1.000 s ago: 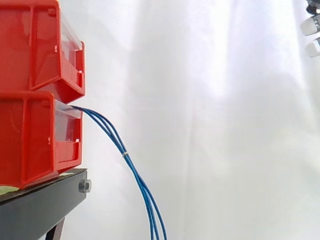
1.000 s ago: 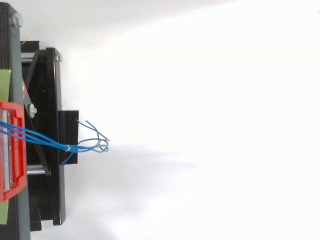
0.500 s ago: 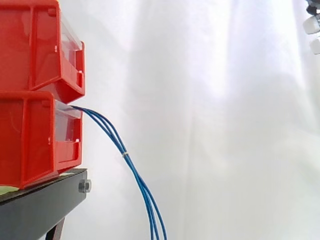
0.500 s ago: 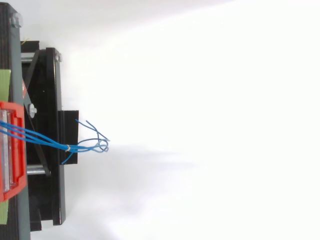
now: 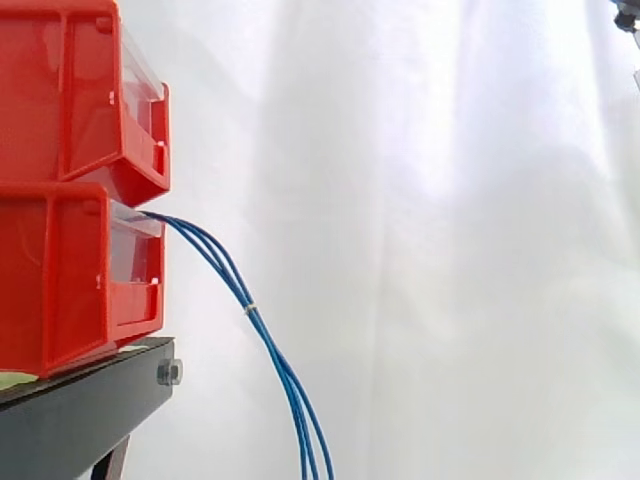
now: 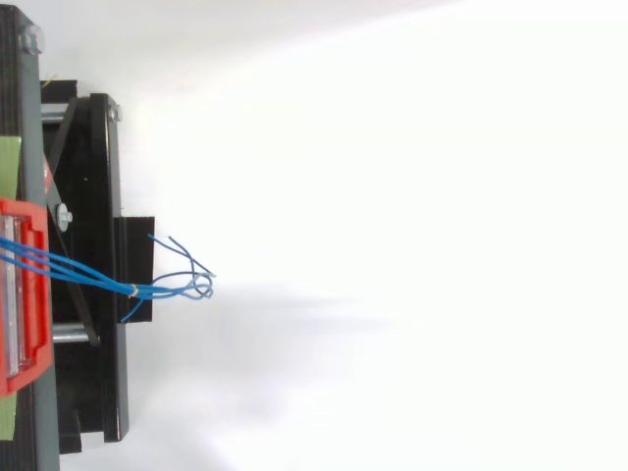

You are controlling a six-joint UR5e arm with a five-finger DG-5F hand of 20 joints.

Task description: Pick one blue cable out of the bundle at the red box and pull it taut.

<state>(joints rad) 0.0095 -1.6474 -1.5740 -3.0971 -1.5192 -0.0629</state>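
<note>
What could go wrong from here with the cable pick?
The blue cables run tight together, bound by a small white tie: singling one out may drag the rest.
Their loose ends curl and cross, so a pulled cable might snag.
The hand is far off, at the side view's upper right corner: a long approach could miss.

Top view: a bundle of blue cables (image 6: 78,275) leaves the red box (image 6: 34,294) at the left edge and crosses the black stand (image 6: 98,177). A small pale tie (image 6: 133,288) binds the strands above the stand's projecting block. Beyond the tie, the free ends (image 6: 196,280) splay and curl over the white ground (image 6: 412,245).
</note>
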